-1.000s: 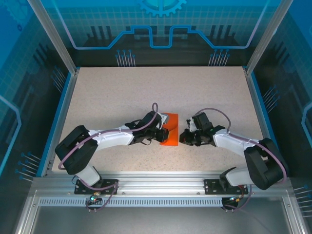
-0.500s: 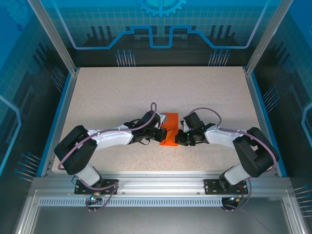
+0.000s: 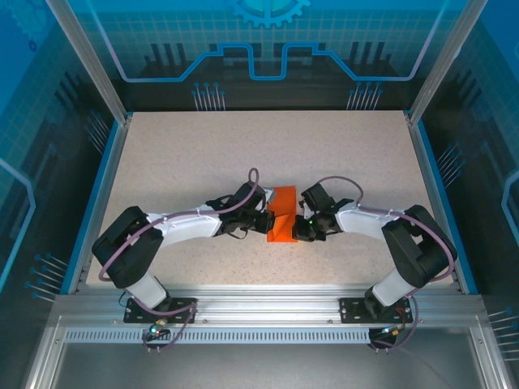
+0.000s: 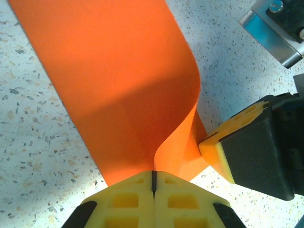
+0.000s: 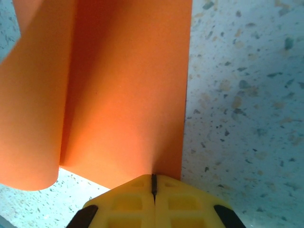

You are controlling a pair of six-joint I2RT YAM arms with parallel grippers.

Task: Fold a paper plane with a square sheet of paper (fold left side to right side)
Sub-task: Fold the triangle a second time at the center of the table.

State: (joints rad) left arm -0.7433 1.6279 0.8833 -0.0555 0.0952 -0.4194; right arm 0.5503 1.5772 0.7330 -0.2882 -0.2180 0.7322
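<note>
Left arm reaches in from the left of the square sheet of paper, low over the speckled table; left gripper sits at the sheet's left edge.

Left wrist view: yellow fingers pressed together, seam closed; a raised flap of the orange sheet curves over and runs down into that seam, so the claw reads as pinching the sheet's edge; the flap stands up off the layer beneath it and casts a shadow across it.

Sheet: bright orange, plain, lying at about the middle of the table between the two grippers; from above it is no flat square but a narrower curled shape, longer front to back than across; its lower layer is flat on the table, its left part curled upward.

Right gripper sits at the sheet's right edge, close to the left gripper, the sheet between them; its yellow tip touches the sheet's lower layer just beside the left fingers.

Right wrist view: its fingers are pressed together, seam closed, tips at the sheet's near edge; cannot tell whether any paper lies between them; a rounded, curled flap rises at the left of the sheet; bare table to the right of the sheet.

Right arm comes in from the right of the sheet.
</note>
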